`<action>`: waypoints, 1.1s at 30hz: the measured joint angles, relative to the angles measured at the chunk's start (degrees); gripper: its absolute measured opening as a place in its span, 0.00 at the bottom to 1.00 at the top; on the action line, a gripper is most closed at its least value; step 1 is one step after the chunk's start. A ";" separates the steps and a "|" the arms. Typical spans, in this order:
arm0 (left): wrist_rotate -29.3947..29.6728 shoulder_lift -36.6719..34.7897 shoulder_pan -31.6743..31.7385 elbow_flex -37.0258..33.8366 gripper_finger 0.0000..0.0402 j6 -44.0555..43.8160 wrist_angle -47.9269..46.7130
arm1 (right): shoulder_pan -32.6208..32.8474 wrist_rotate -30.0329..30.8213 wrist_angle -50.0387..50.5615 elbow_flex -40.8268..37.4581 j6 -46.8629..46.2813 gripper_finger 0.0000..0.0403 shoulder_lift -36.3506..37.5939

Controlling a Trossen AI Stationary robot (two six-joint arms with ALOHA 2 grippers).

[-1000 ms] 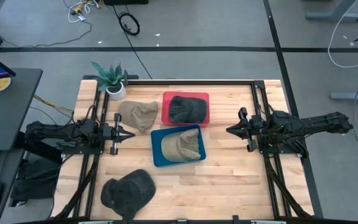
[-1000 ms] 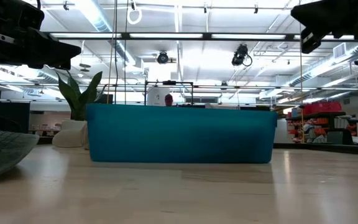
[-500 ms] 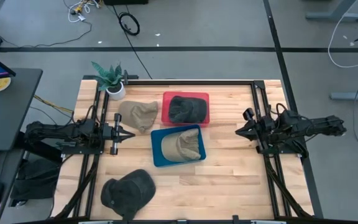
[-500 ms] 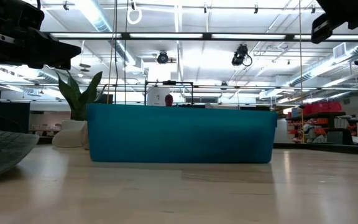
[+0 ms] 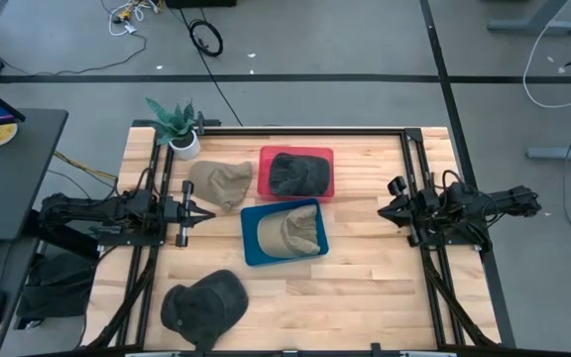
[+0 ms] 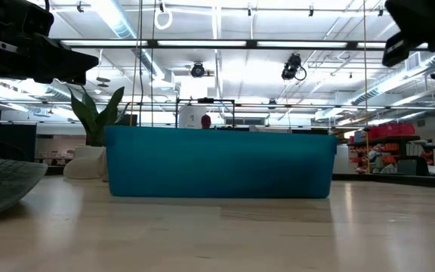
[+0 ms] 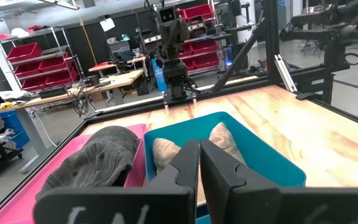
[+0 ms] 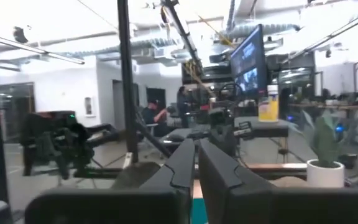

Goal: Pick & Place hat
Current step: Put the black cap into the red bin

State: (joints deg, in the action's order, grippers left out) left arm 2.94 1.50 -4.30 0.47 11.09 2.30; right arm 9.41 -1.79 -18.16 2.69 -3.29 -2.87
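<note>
Several hats lie on the table in the high view. A tan hat (image 5: 289,231) lies in the blue bin (image 5: 250,246), and a dark grey hat (image 5: 297,174) lies in the red bin (image 5: 264,175). A second tan hat (image 5: 220,182) lies on the table left of the red bin. A dark cap (image 5: 204,304) lies near the table's near edge. My left gripper (image 5: 209,211) is shut, level, left of the blue bin, pointing at it. My right gripper (image 5: 384,209) is shut, at the table's right side. Neither holds anything.
A potted plant (image 5: 178,127) stands at the table's far left corner. Black rails (image 5: 404,159) run along the table's sides and far edge. Bare wood lies between the bins and my right gripper. Shelving and a person show in the room beyond.
My right arm has drawn back toward the table's right edge, its gripper moving away from the bins and staying shut. In the low view it has slid toward the picture's right edge. The hats and my left arm have stayed still.
</note>
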 joint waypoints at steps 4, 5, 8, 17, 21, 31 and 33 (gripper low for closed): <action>-0.02 0.00 -0.01 -0.01 0.05 0.00 0.00 | 0.06 0.70 -2.24 -1.83 1.22 0.07 0.13; 0.00 0.00 0.00 0.00 0.05 0.00 0.00 | 0.06 0.70 -1.80 -1.81 1.37 0.07 0.14; 0.00 -0.01 -0.01 -0.02 0.05 0.00 0.00 | 0.06 0.66 0.37 -1.80 1.30 0.07 0.15; 2.53 0.00 -0.03 -0.01 0.05 0.98 0.04 | 0.06 -0.65 14.84 -1.77 -2.59 0.07 0.11; 10.20 -0.02 -0.02 0.00 0.05 1.11 0.85 | 0.06 -0.21 17.29 -1.76 -5.21 0.07 -0.54; 14.67 -0.01 0.00 0.00 0.05 4.81 1.25 | 0.06 -0.19 17.29 -1.74 -5.05 0.07 -1.16; 14.69 -0.02 0.00 0.00 0.05 4.61 1.25 | 0.06 -0.19 17.28 -1.74 -5.05 0.07 -1.16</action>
State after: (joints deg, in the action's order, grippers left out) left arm 17.63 1.48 -4.29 0.47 15.70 3.55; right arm 9.47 -1.98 -0.88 0.95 -8.34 -4.03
